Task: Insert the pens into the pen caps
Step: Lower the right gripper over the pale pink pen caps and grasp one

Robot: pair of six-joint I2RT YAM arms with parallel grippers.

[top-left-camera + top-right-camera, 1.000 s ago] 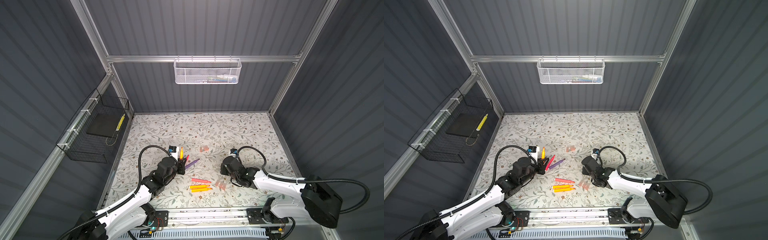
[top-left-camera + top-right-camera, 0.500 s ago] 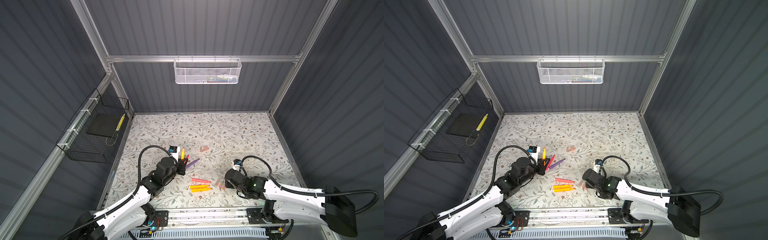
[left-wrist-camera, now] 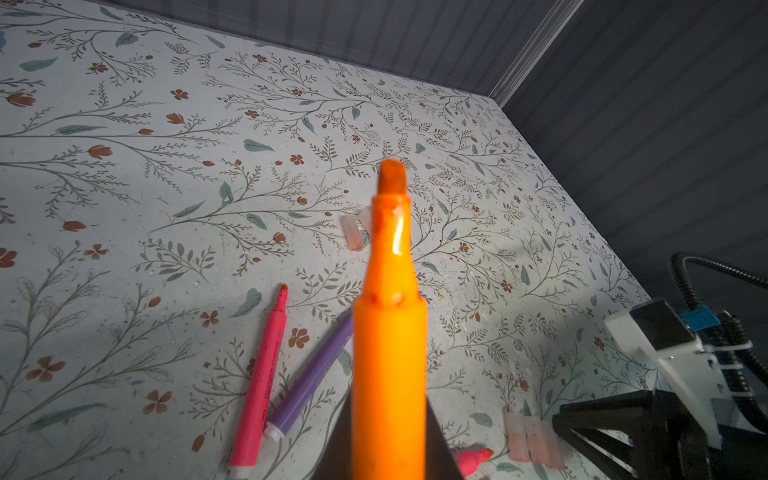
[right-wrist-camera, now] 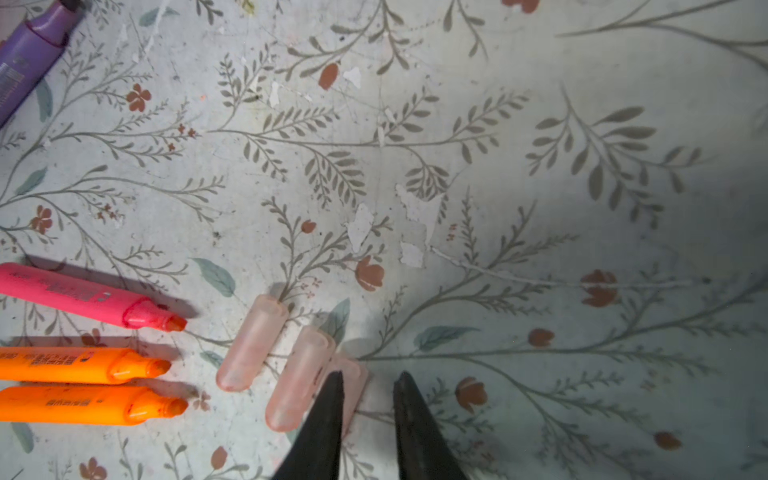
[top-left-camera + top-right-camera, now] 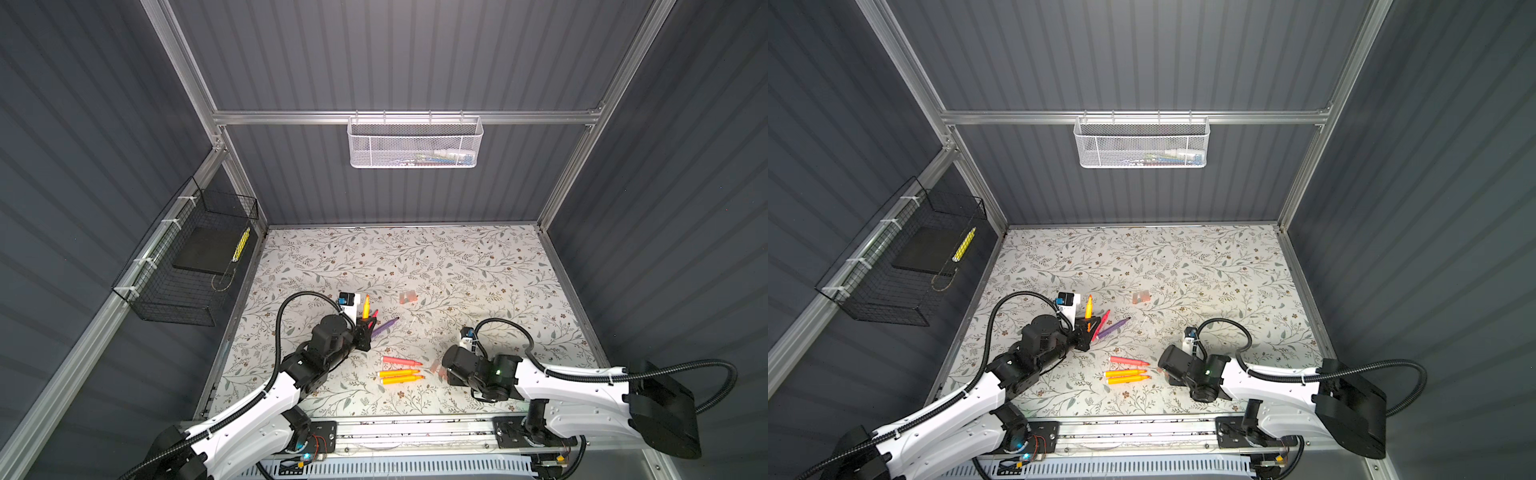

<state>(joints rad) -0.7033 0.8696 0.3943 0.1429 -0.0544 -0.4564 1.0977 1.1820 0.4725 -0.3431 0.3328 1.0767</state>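
Left gripper (image 5: pixel 366 321) clamps an orange pen (image 5: pixel 366 305); right gripper (image 4: pixel 370 376), slightly parted and empty, hovers beside three pen caps (image 4: pixel 251 343).

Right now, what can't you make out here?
- Left wrist view: orange pen covers left gripper; grip cut by edge.
- Right wrist view: third cap half behind right gripper finger; contact unclear.
- Both top views: white basket contents too small through mesh.
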